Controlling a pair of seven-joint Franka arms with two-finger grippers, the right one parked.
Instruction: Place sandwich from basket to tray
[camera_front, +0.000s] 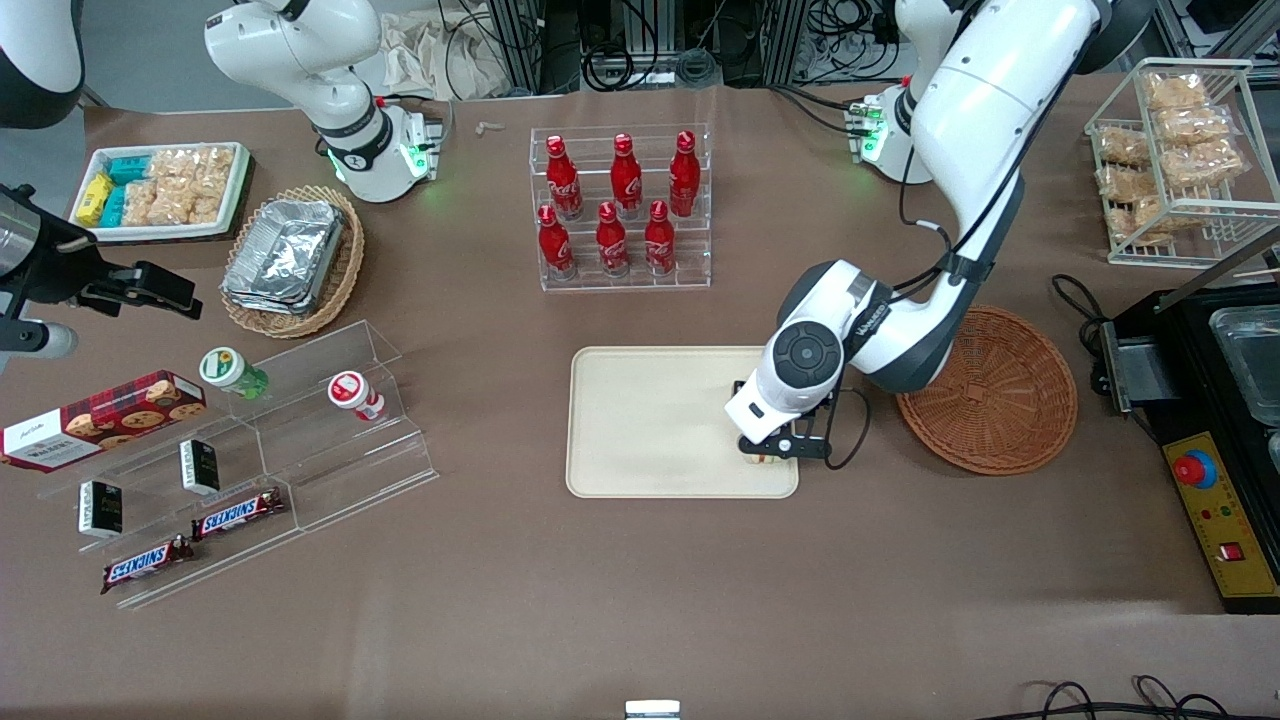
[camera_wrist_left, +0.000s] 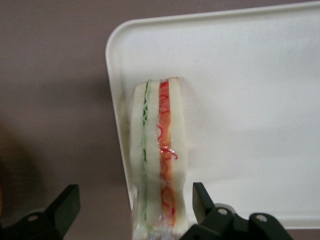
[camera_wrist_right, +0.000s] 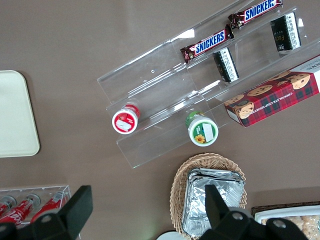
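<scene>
down low, the left arm's gripper (camera_front: 783, 447) hangs over the tray's (camera_front: 650, 420) corner nearest the front camera at the working arm's end, fingers (camera_wrist_left: 202, 200) spread wide and gripping nothing. between them, untouched, the sandwich (camera_wrist_left: 159, 155) stands on its edge on the tray, just inside the rim: pale white bread showing green, orange and red filling stripes. the reddish-brown basket (camera_front: 1000, 395) sits just beside the tray.

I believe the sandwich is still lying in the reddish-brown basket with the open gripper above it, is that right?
Not quite: the sandwich is on the cream tray, near its corner, as the left wrist view shows. The basket holds nothing visible. The open gripper is indeed above the sandwich.
</scene>
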